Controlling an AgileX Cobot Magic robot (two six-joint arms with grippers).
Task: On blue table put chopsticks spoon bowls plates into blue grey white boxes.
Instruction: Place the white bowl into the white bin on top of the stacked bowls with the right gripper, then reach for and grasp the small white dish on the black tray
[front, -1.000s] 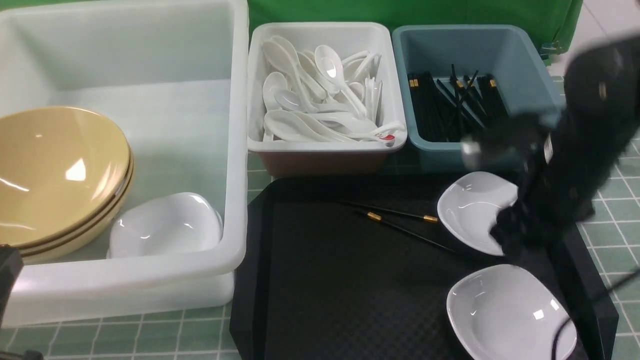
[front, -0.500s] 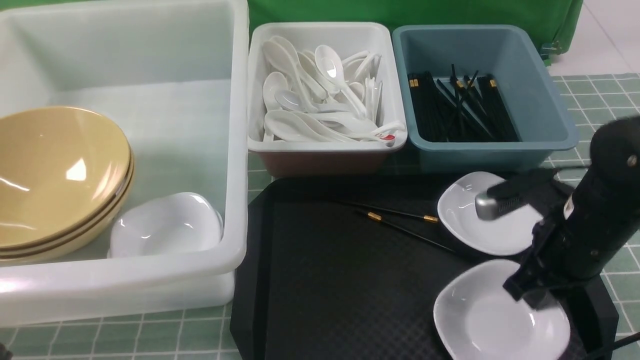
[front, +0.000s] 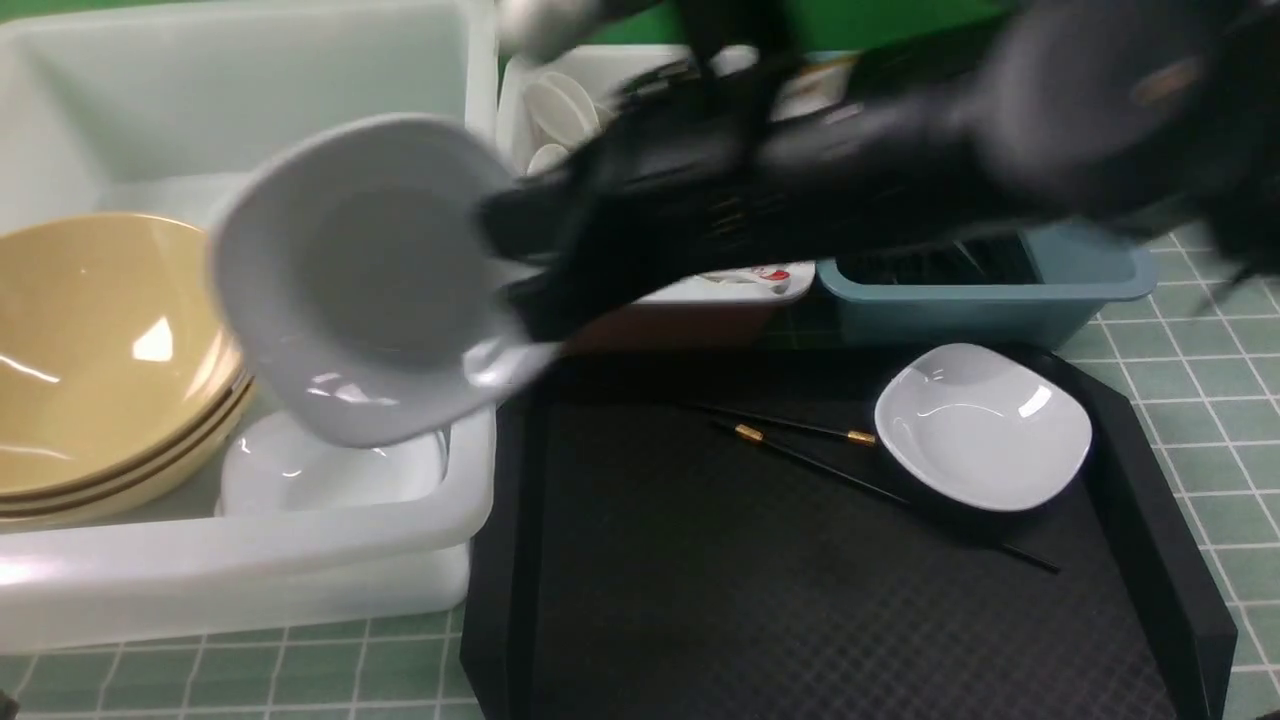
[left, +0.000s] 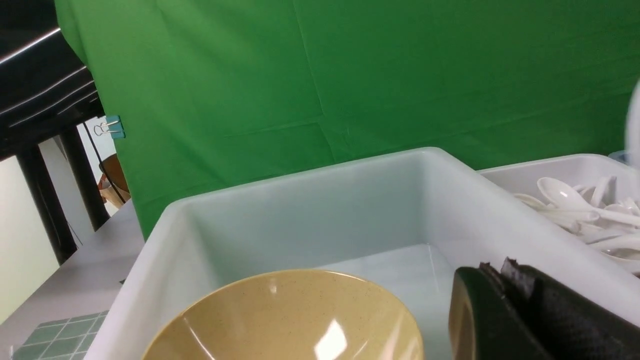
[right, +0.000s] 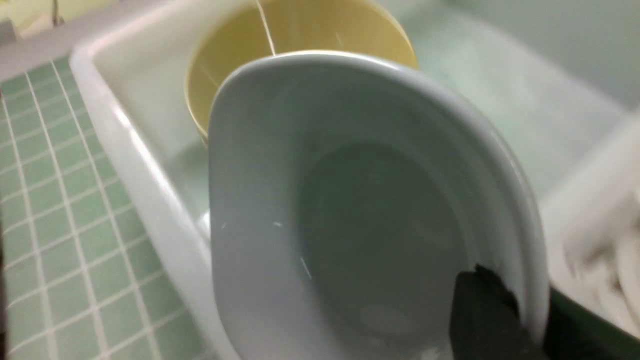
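Observation:
My right gripper is shut on the rim of a white plate, holding it tilted above the near right corner of the large white box. In the right wrist view the fingers pinch that plate by its edge. Below it another plate lies in the box beside stacked tan bowls. A third plate and two chopsticks lie on the black tray. My left gripper is shut and empty, by the big box's wall.
The small white box of spoons and the slate-blue box of chopsticks stand behind the tray, largely hidden by my blurred right arm. The tiled table shows at the right. A green cloth hangs behind.
My right gripper closed on the near plate on the tray, lifted it and swung it left, over the large white box. The left gripper stayed shut.

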